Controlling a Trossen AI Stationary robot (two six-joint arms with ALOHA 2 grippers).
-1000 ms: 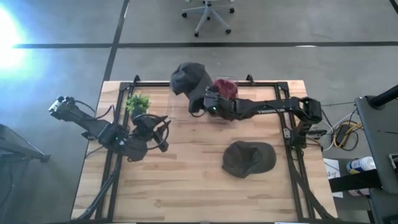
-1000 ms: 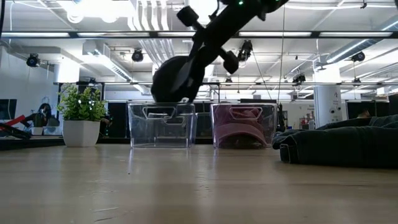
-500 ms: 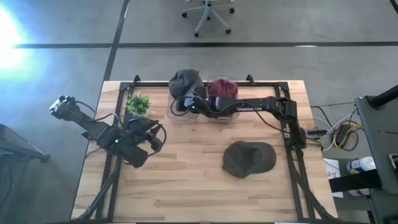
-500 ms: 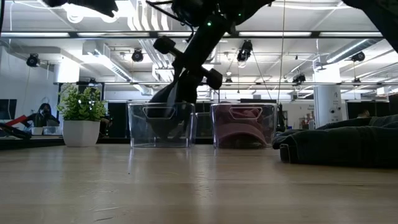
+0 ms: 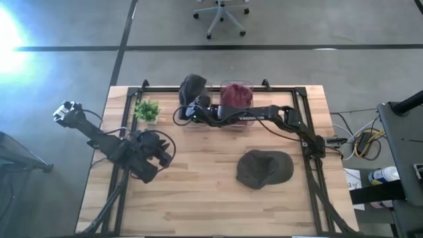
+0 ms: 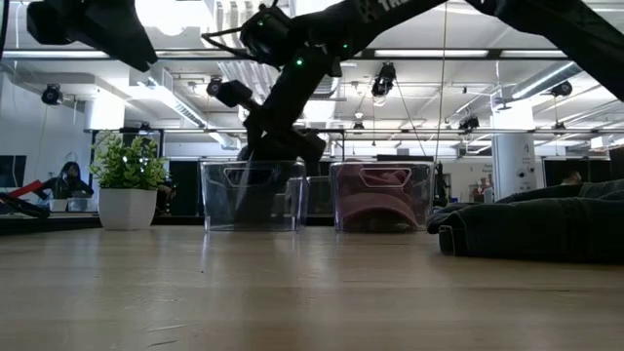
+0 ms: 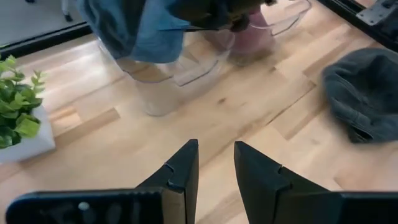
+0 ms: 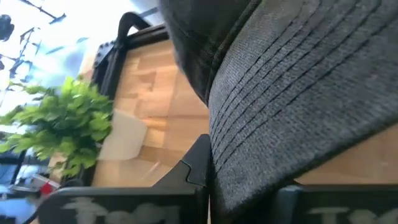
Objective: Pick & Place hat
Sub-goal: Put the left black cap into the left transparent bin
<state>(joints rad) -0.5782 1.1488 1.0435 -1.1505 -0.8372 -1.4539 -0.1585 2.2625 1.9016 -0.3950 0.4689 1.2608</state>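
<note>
Hats: we count three on this surface. One dark hat hangs in our right tool, clamped tight on its brim over the left of two clear bins. A reddish hat sits in the other bin, and an olive hat lies flat toward the right. One potted plant stands nearby. Our left tool hovers part-open, holding nothing.

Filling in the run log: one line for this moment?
right gripper: shut on dark hat, over left clear bin | left gripper: open, waiting | second hat: on table
</note>
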